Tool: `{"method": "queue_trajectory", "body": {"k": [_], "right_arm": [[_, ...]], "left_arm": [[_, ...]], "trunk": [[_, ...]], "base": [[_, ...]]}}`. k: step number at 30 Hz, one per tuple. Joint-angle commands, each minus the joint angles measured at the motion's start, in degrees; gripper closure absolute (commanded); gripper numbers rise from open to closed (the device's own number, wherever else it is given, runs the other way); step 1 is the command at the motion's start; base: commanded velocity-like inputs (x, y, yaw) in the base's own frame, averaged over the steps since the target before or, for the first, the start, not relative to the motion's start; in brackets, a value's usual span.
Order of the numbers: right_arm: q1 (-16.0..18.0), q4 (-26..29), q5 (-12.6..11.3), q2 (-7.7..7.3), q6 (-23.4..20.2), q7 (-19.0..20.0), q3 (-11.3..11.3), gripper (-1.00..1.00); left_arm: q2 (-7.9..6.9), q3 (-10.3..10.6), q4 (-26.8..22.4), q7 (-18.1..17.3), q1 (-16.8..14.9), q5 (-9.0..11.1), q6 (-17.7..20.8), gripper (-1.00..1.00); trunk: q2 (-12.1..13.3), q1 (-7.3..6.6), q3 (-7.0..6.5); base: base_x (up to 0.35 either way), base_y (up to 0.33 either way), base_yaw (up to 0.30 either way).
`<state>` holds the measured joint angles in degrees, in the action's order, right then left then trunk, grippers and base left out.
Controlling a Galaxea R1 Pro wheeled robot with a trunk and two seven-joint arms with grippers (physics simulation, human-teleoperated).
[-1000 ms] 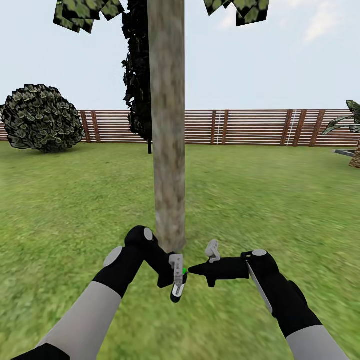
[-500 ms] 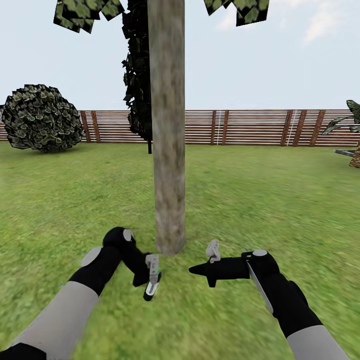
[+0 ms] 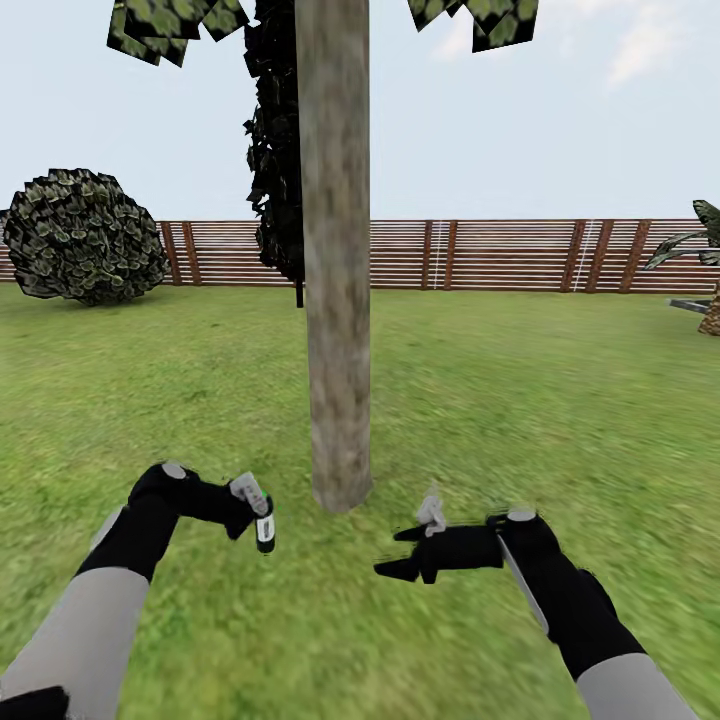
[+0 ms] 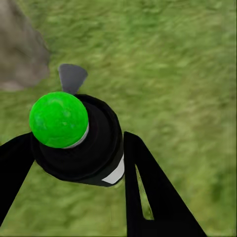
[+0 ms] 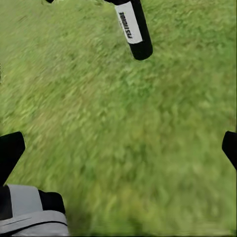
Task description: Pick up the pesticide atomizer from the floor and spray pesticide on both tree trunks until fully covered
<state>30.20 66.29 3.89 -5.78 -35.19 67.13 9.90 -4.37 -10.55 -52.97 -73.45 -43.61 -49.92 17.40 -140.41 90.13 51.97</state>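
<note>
A round bush (image 3: 83, 236) by the fence, a dark columnar tree (image 3: 275, 150), perhaps a palm (image 3: 700, 250) far right.

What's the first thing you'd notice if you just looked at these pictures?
The thick grey-brown tree trunk rises straight up from the lawn, dead ahead. At its foot, on the robot's left, the left gripper grips the pesticide atomizer; its bright green cap pops out in the left wrist view.

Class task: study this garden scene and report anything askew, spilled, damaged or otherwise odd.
Nothing stands out. The tree trunk stands upright and unmarked on the lawn, and the left gripper holds the pesticide atomizer near its base.
</note>
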Motion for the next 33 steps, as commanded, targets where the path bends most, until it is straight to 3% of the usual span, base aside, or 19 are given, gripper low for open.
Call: {"method": "queue_trajectory", "body": {"k": [1, 3, 5, 6, 8, 9, 10, 11, 12, 13, 15, 17, 18, 25, 33], "right_arm": [[-0.1, -2.1, 0.0, -0.06, 0.1, -0.1, -0.1, -1.00], [-0.1, -6.9, -0.1, -0.83, 1.0, -0.3, -0.8, -1.00], [-0.1, -12.2, -0.1, -3.35, 4.7, -1.2, -4.7, -1.00], [-0.1, -14.7, -0.1, -4.77, 7.5, -2.1, -8.4, -1.00], [-0.1, -19.7, -0.1, -6.94, 13.1, -4.1, -18.4, -1.00], [-0.1, -22.1, -0.1, -7.58, 15.4, -5.1, -23.8, -1.00], [-0.1, -23.2, -0.1, -7.81, 16.3, -5.6, -26.6, -1.00], [-0.1, -25.0, -0.1, -8.14, 18.0, -6.6, -31.8, -1.00], [-0.1, -26.7, 0.0, -8.42, 20.3, -8.2, -38.5, -1.00], [-0.1, -27.3, 0.0, -8.53, 21.6, -9.1, -42.0, -1.00], [-0.1, -28.0, 0.0, -8.65, 23.9, -10.3, -46.7, -1.00], [-0.1, -28.3, 0.1, -8.68, 25.1, -10.6, -48.5, -1.00], [-0.1, -28.4, 0.1, -8.70, 25.9, -10.9, -49.4, -1.00], [-0.3, -30.6, 0.1, -8.43, 24.9, -8.8, -49.6, -1.00], [-0.4, -33.2, 0.5, -8.95, 25.0, -9.4, -49.5, -1.00]], "left_arm": [[0.09, -1.9, 0.7, 2.2, 0.0, 1.3, 0.0, 1.00], [0.18, -5.9, 2.2, 6.8, 0.1, 3.7, 0.0, 1.00], [0.21, -10.4, 5.1, 11.9, 0.1, 5.5, 0.0, 1.00], [0.22, -12.8, 6.8, 14.5, 0.1, 6.3, -0.1, 1.00], [0.23, -16.5, 9.4, 19.6, 0.1, 7.3, -0.2, 1.00], [0.27, -17.6, 10.3, 21.8, 0.1, 7.6, -0.2, 1.00], [0.33, -18.0, 10.8, 22.8, 0.1, 7.7, -0.2, 1.00], [0.54, -18.6, 11.5, 24.2, 0.1, 7.9, -0.3, 1.00], [1.18, -19.1, 12.7, 25.6, 0.1, 8.0, -0.4, 1.00], [1.70, -19.3, 13.5, 26.4, 0.1, 8.1, -0.7, 1.00], [3.02, -19.5, 15.2, 28.8, 0.1, 8.1, -2.1, 1.00], [4.23, -19.5, 16.6, 32.1, 0.1, 8.2, -3.4, 1.00], [5.91, -19.5, 17.6, 36.9, 0.1, 8.2, -4.3, 1.00], [5.95, -19.6, 16.7, 35.9, 2.4, 8.5, -4.9, 1.00], [5.95, -19.6, 15.7, 35.8, 4.2, 8.5, -5.2, 1.00]], "trunk": [[0.0, 0.00, 0.00], [0.0, 0.00, 0.00], [0.0, 0.00, 0.00], [0.0, 0.00, 0.00], [0.0, 0.00, 0.00], [0.0, 0.00, 0.00], [0.0, 0.00, 0.00], [0.0, 0.00, 0.00], [0.0, 0.00, 0.00], [0.0, 0.00, 0.00], [0.0, 0.00, 0.00], [0.0, 0.00, 0.00], [0.0, 0.00, 0.00], [0.0, 0.00, 0.00], [0.0, 0.00, 0.00]], "base": [[0.000, 0.000, 0.000], [0.000, 0.000, 0.000], [0.000, 0.000, 0.000], [0.000, 0.000, 0.000], [0.000, 0.000, 0.000], [0.000, 0.000, 0.000], [0.000, 0.000, 0.000], [0.000, 0.000, 0.000], [0.000, 0.000, 0.000], [0.000, 0.000, 0.000], [0.000, 0.000, 0.000], [0.000, 0.000, 0.000], [0.000, 0.000, 0.000], [0.000, 0.000, 0.000], [0.000, 0.000, 0.000]]}}
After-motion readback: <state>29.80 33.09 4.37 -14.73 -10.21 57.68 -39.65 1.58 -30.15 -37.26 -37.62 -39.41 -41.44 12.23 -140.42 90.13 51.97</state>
